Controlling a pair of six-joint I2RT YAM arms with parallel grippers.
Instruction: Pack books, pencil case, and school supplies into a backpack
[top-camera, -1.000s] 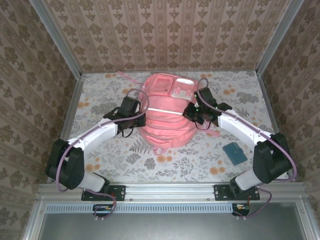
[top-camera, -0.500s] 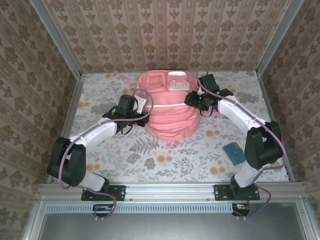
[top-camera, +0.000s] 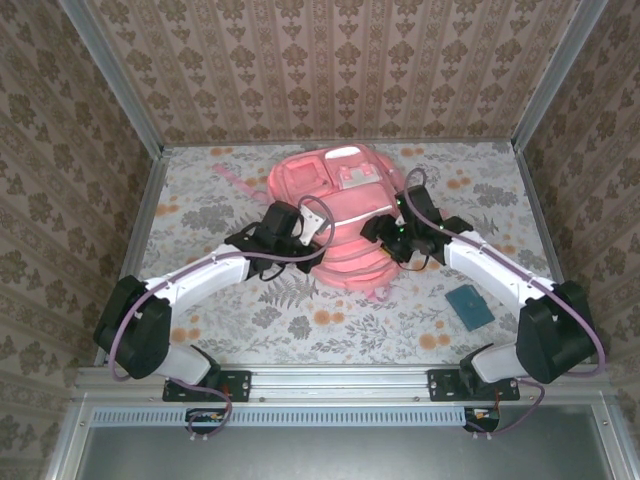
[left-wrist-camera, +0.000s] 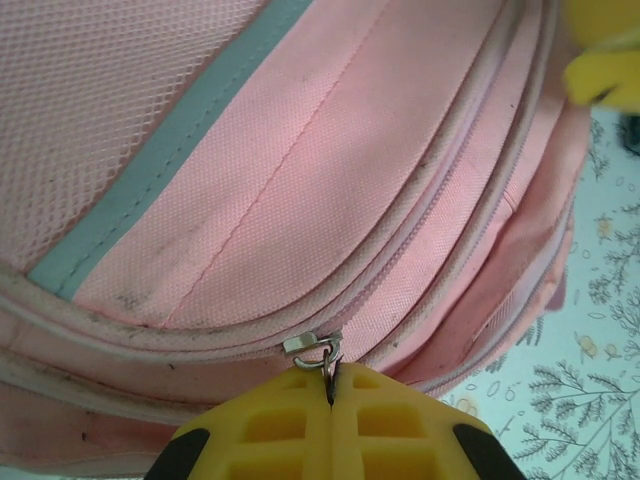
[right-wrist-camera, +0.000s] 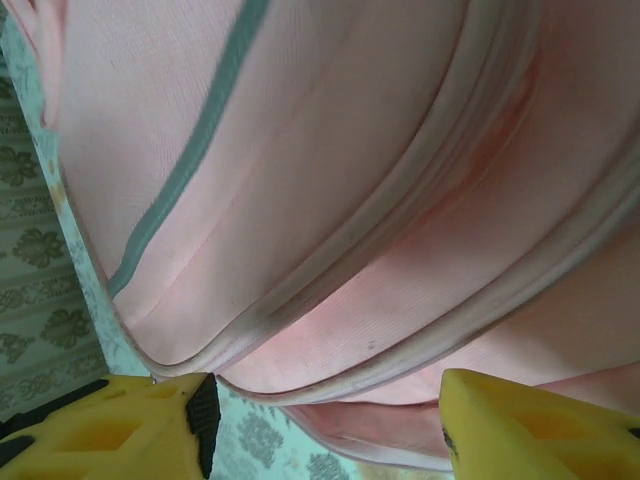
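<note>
Pink backpack lies between your arms, long axis running toward the far wall. Your left gripper is pinched together on its metal zipper pull, the zip track curving away up and right of the fingers. Your right gripper stands with fingers apart beside the pack's other flank, holding nothing. What the pack contains is hidden; the teal flat square lies on the table, nearer your right arm.

White arms, black joints, purple cables (claw fingers yellow).
</note>
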